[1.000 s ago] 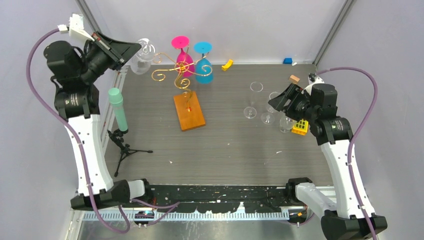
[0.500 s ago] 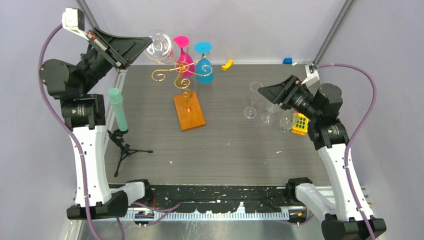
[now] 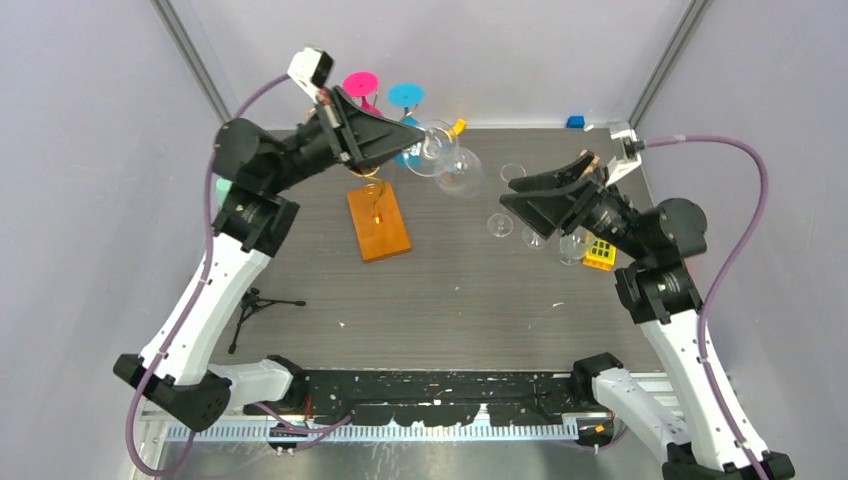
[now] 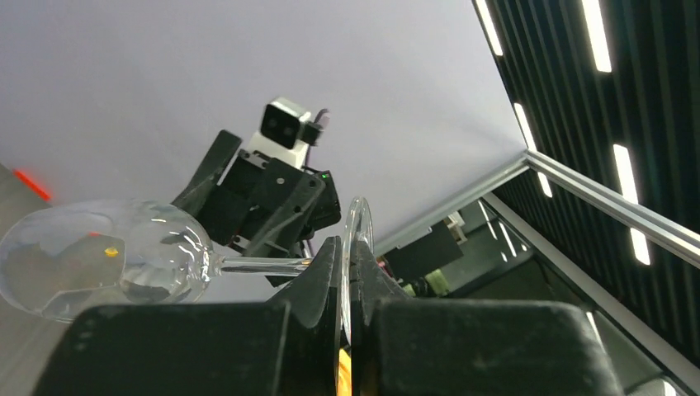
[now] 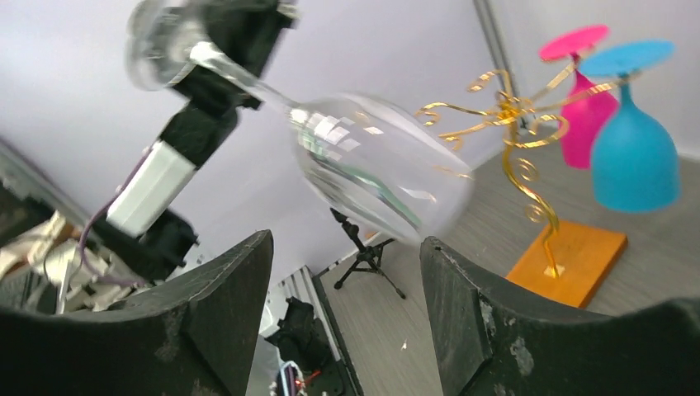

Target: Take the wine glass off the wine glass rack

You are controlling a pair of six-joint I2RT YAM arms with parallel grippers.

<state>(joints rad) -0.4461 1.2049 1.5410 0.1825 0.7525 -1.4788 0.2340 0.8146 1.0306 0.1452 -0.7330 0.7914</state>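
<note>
My left gripper point(image 3: 418, 133) is shut on the foot of a clear wine glass point(image 3: 455, 172) and holds it in the air right of the wine glass rack point(image 3: 375, 190), bowl pointing at the right arm. In the left wrist view the fingers point(image 4: 318, 268) pinch the foot disc point(image 4: 357, 247), the bowl point(image 4: 99, 252) out to the left. The rack's gold spirals point(image 5: 503, 115) and orange base point(image 5: 569, 260) still carry a pink glass point(image 5: 588, 103) and a blue glass point(image 5: 634, 153). My right gripper point(image 3: 508, 197) is open and empty, just right of the bowl point(image 5: 376, 169).
Three clear glasses point(image 3: 530, 215) stand on the table right of centre beside a yellow block point(image 3: 600, 253). A mint cylinder point(image 3: 218, 188) and a small black tripod point(image 3: 255, 300) are at the left. A yellow piece point(image 3: 457, 127) and a blue piece point(image 3: 575, 122) lie at the back.
My left arm swung the clear glass from the far left, across the rack, to mid-table. My right gripper rose and turned toward it, fingers open.
</note>
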